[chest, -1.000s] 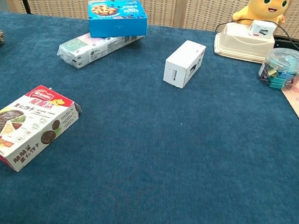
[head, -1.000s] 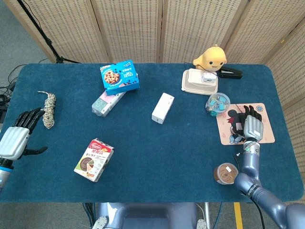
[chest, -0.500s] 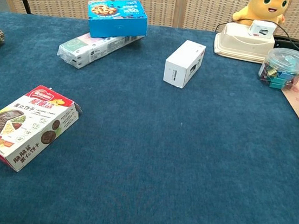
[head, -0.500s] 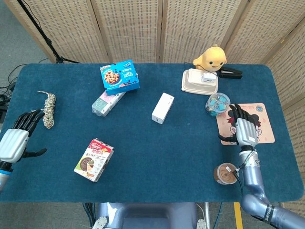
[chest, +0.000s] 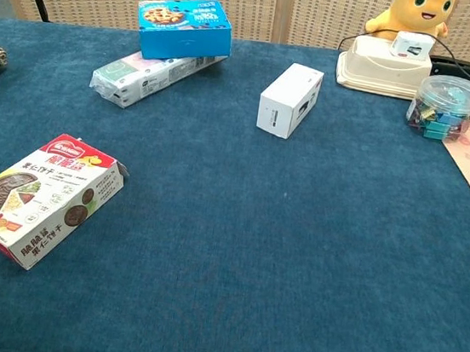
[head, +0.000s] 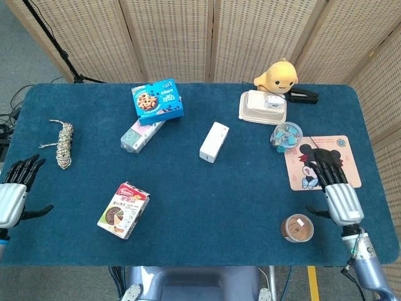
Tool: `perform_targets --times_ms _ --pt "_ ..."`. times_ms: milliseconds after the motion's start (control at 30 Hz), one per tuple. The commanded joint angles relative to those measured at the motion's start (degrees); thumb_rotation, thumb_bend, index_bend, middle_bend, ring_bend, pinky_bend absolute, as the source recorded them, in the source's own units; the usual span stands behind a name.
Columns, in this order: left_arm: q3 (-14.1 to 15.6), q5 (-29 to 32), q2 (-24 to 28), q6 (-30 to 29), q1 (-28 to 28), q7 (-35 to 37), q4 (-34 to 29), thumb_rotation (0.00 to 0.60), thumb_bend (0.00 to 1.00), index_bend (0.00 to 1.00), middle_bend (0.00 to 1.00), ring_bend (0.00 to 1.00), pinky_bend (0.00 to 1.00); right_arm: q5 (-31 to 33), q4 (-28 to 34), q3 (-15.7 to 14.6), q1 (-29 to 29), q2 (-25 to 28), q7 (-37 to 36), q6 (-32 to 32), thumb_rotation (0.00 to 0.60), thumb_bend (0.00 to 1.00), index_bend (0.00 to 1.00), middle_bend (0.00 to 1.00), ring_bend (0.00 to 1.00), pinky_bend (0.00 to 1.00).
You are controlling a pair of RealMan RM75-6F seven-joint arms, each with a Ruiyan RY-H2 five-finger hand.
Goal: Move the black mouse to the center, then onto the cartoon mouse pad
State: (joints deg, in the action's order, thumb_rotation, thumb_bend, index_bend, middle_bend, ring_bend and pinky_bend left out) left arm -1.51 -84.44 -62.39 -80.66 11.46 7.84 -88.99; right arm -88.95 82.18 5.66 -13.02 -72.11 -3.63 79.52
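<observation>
Your black mouse (head: pixel 322 155) lies on the cartoon mouse pad (head: pixel 343 175), so the task looks finished. Your right hand (head: pixel 339 197) and left hand (head: pixel 12 195) hold nothing, fingers spread.

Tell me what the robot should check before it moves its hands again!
1. Right hand holds nothing, fingers apart: ok.
2. Left hand holds nothing, off at the table's left edge: ok.
3. Black mouse on the cartoon mouse pad: cannot tell; a dark shape lies by the right fingertips, but it could be the mouse or the picture.
4. Brown cup apart from the right hand: ok, but close to it.
5. Clip tub off the pad: ok, it stands by the pad's far corner.
</observation>
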Motion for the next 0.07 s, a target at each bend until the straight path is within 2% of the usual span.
perform_targets --times_ms 33,67 --pt "0.28 0.50 -0.96 -1.85 -1.40 -1.82 1.03 0.600 0.10 0.00 0.00 0.00 0.00 -2.48 -2.38 -2.49 3.09 0.22 0.54 4.26 0.600 0.00 0.00 0.00 0.00 0.00" --pt "0.36 0.73 -1.24 -2.41 -1.97 -2.32 1.38 0.600 0.10 0.00 0.00 0.00 0.00 -2.83 -2.56 -2.81 3.59 0.17 0.92 5.10 0.600 0.00 0.00 0.00 0.00 0.00"
